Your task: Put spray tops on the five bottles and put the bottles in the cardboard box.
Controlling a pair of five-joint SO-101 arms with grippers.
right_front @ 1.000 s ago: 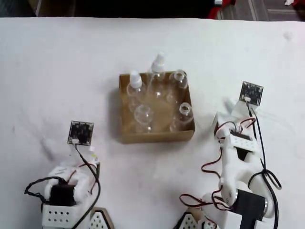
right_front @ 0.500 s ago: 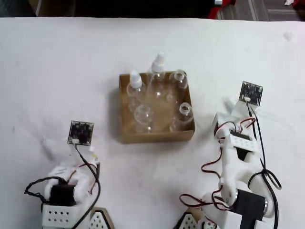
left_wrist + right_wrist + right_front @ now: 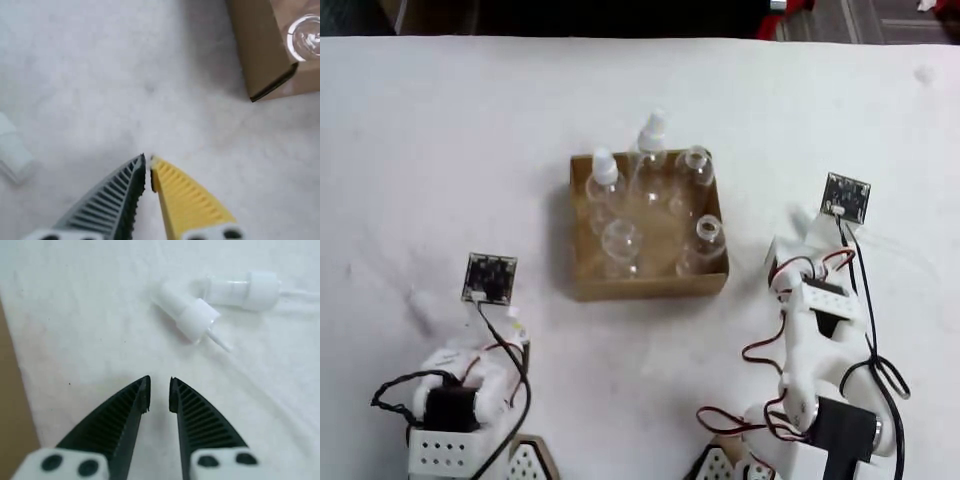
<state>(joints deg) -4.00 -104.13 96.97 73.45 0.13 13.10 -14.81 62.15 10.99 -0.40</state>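
The cardboard box [image 3: 582, 230] sits mid-table with five clear bottles upright inside. Two at its far side carry white spray tops [image 3: 605, 165] [image 3: 651, 130]. The other three bottles [image 3: 695, 167] [image 3: 620, 240] [image 3: 704, 233] have bare necks. My left gripper [image 3: 148, 161] is shut and empty over the cloth, short of the box corner [image 3: 260, 55]; a white spray top [image 3: 11, 150] lies to one side of it. My right gripper [image 3: 159, 385] stands narrowly open with nothing between its fingers. Two loose spray tops [image 3: 187, 315] [image 3: 245, 289] lie just beyond its tips.
A white cloth covers the table [image 3: 440, 130]. The left arm [image 3: 450, 400] stays near the front left edge. The right arm [image 3: 815, 330] is to the right of the box, with red and black cables looping around it. The box wall [image 3: 9, 405] lies beside the right gripper.
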